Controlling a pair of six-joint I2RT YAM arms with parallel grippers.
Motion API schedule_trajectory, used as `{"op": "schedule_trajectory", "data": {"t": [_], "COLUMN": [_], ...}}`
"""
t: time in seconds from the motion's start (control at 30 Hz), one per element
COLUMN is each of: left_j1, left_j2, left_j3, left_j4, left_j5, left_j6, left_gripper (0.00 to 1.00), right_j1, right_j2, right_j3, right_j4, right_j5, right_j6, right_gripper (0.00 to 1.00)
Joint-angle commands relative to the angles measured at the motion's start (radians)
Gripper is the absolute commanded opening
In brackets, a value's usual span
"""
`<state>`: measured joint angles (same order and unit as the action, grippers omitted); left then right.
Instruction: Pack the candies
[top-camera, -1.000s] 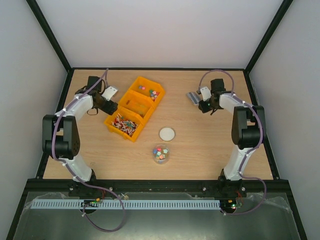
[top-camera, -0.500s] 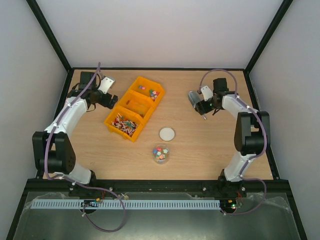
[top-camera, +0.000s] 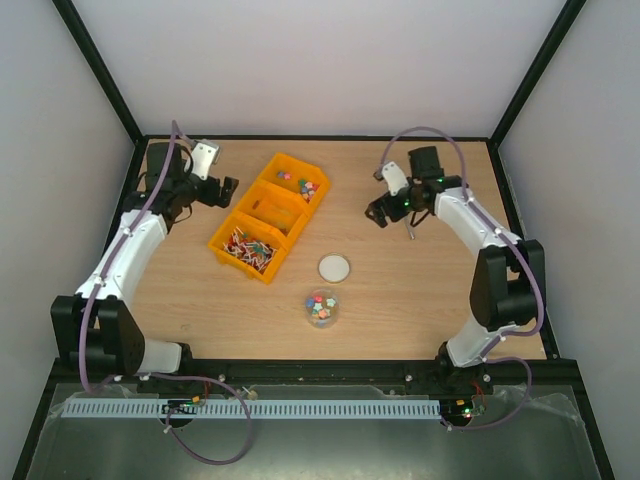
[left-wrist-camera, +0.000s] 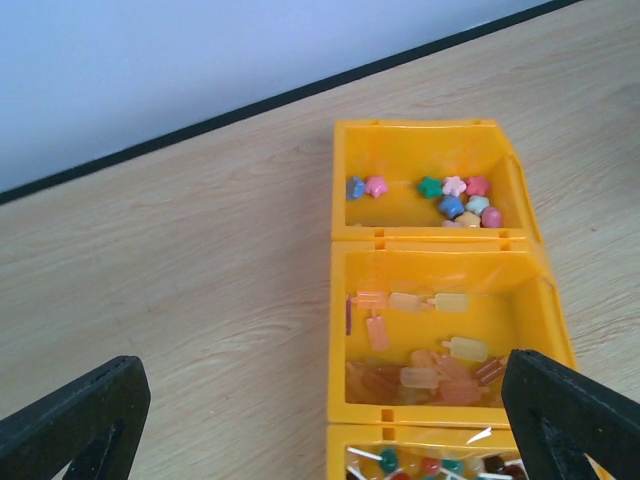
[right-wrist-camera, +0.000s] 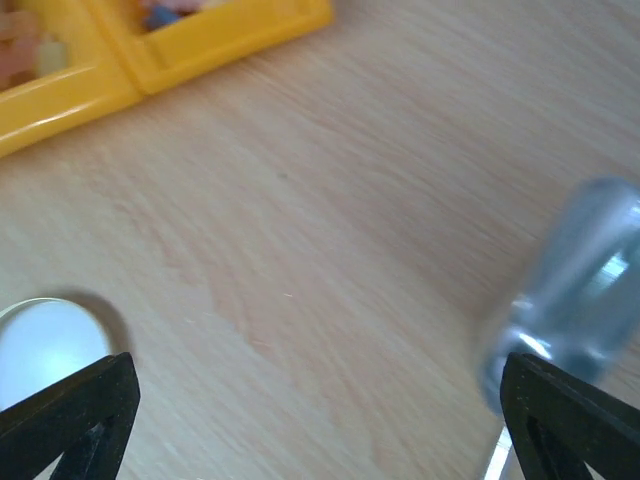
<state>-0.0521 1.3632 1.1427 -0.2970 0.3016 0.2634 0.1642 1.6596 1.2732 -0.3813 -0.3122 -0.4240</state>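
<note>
Candies lie ahead of the seemingly open left claw.

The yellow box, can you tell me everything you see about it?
The yellow box looks like shiny plastic, a long open tray split into three compartments in a row. The far one holds a few tiny candies in pink, blue, green and yellow. The middle one holds pale lolly-shaped pieces. The near one holds many tiny lollipops with white sticks and red, green and brown heads. It lies flat and slanted on the wooden table, left of centre, and nothing else seems to touch it.
</note>
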Motion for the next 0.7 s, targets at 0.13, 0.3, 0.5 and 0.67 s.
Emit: {"op": "schedule_trajectory", "data": {"t": [0.13, 0.3, 0.5, 0.67], "left_j1": [-0.005, -0.004, -0.005, -0.004], "left_j2": [-0.011, -0.019, -0.023, -0.013], "left_j3": [-0.054, -0.069, -0.068, -0.069], "left_j4": [0.043, 0.013, -0.008, -0.025], "left_j5": [0.044, 0.092, 0.149, 0.164], "left_j6": [-0.147, -0.094, -0.051, -0.032], "left_gripper": [0.99, 0.99, 1.00, 0.99], "right_j1": [0.212, 0.317, 0.357, 0.378], "right_j2": [0.004, 0.041, 0.089, 0.122], "right_j3": [-0.063, -0.117, -0.119, -0.133], "right_j4": [-0.019, 0.018, 0.032, 0.056], "right_j5": [0.052, 0.141, 0.175, 0.205], "right_j6": [0.072, 0.071, 0.085, 0.094], "right_gripper": [0.98, 0.94, 0.84, 0.73]}}
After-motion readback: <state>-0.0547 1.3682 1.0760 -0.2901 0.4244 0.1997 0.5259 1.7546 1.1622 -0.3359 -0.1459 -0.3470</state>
